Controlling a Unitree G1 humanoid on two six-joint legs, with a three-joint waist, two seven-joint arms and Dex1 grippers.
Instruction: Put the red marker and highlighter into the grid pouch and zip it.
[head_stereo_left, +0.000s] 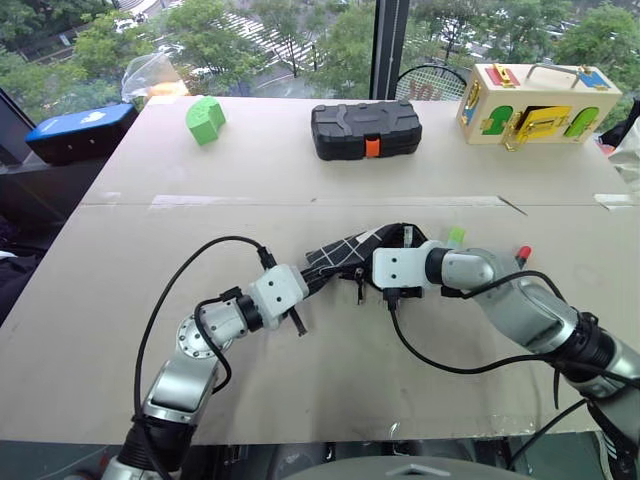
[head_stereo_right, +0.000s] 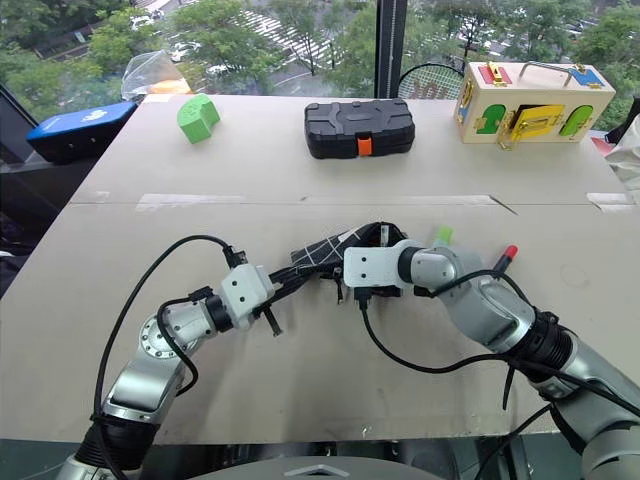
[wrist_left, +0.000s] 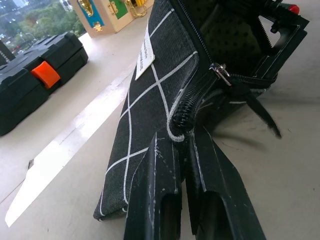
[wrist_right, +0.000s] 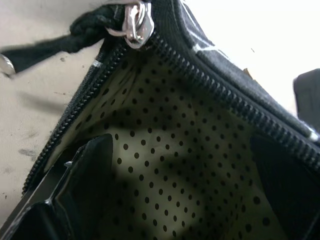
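My left tool (head_stereo_left: 312, 281) is clamped on the near end of the grid pouch (head_stereo_left: 335, 256), pinching the fabric right at the zipper's closed end, while the pouch lies at the middle of the tabletop (head_stereo_left: 120, 250) with its mouth unzipped. My right tool (wrist_right: 175, 200) has its fingers spread wide inside that mouth, holding nothing, against the dotted lining. I judge the task barely half started: the pouch is open and held, but I see no pen inside it. The highlighter (head_stereo_left: 456, 236) lies just beyond my right wrist, its green cap showing, and the red marker (head_stereo_left: 523, 252) lies a little farther right, red cap peeking past my forearm; both are on the tabletop, outside the pouch. Both pens have yet to go in, and the zipper pull (wrist_left: 221, 74) sits near the held end, so the whole zip run is left as well.

The tabletop is pale cardboard-coloured sheet with taped seams. Along its far edge, from left to right: a blue case (head_stereo_left: 80, 130) off the corner, a green block (head_stereo_left: 205, 119), a black hard case (head_stereo_left: 365, 130) with an orange latch, and a wooden latch box (head_stereo_left: 535, 103). Behind them a window looks out on trees.
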